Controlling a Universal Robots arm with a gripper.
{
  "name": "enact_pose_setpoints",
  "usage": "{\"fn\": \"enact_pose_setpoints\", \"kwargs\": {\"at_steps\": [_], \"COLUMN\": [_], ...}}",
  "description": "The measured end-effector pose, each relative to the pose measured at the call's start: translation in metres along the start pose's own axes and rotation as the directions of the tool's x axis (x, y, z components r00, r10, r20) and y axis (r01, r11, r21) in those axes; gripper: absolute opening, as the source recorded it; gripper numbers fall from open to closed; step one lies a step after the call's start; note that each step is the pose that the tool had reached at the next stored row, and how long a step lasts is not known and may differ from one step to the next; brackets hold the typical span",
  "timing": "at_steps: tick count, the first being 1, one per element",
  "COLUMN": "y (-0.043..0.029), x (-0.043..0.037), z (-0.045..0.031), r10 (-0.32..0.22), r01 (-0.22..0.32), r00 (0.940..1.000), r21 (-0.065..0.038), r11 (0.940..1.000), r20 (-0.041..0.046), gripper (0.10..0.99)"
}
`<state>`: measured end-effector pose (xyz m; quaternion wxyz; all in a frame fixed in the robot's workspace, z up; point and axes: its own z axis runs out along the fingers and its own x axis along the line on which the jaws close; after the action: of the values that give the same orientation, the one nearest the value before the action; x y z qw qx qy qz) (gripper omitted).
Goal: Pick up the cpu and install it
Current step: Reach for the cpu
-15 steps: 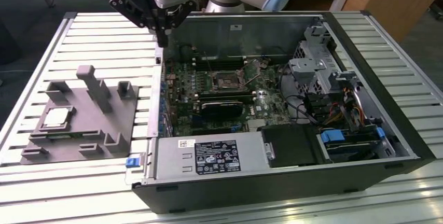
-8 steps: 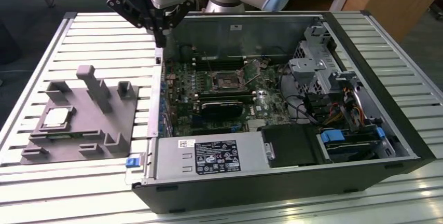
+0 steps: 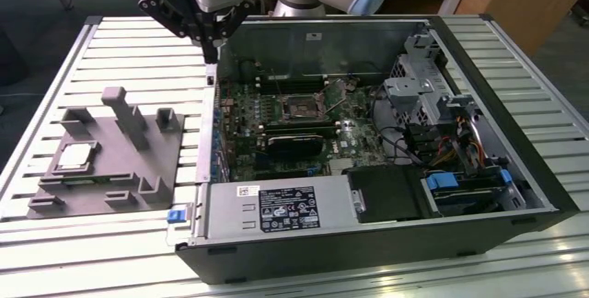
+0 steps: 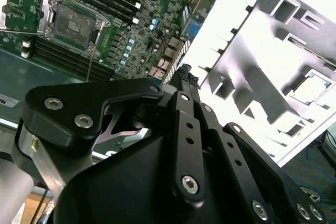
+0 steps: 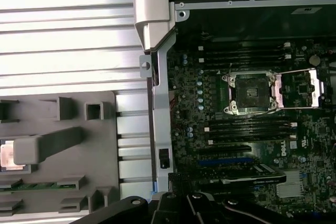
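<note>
On the exterior view's left, the large grey plastic tray with upright blocks [image 3: 171, 163] lies on the slatted aluminium table [image 3: 138, 56]. The cpu, a small flat square chip with a pale silvery metal top [image 3: 76, 156], sits in a recess near the tray's outer side, untouched. A tall grey post [image 3: 126, 115] stands just beside it.

Further right, the black two-finger gripper [image 3: 211, 55] hangs above the table by the far left corner of the open black computer case [image 3: 368, 243]. It is well apart from the chip. In the second wrist view its tips [image 4: 185, 72] appear pressed together with nothing between them.

Inside the case, the dark square metal-framed socket [image 3: 300, 107] looks empty, and its retaining frame [image 5: 299, 87] is swung open.

I judge that the work stands at the approach to the pick, with nothing lifted or installed. A grasp would call for parted fingers and a straight descent over the chip, clear of the tall post.

Open table lies between tray and case. The case's upright metal wall [image 3: 210, 139] is the edge to pass over, and the boards and cables around the socket leave little side room.
</note>
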<state>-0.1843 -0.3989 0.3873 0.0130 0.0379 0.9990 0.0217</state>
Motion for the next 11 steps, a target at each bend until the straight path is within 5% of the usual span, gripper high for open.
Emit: {"fn": "enact_pose_setpoints", "kwargs": {"at_steps": [11], "y": [-0.0005], "x": [0.0057], "z": [0.0010], "r10": [0.000], "r01": [0.000], "r00": [1.0000], "r21": [0.000], "r11": [1.0000], "r20": [-0.0007], "gripper": [0.106]}}
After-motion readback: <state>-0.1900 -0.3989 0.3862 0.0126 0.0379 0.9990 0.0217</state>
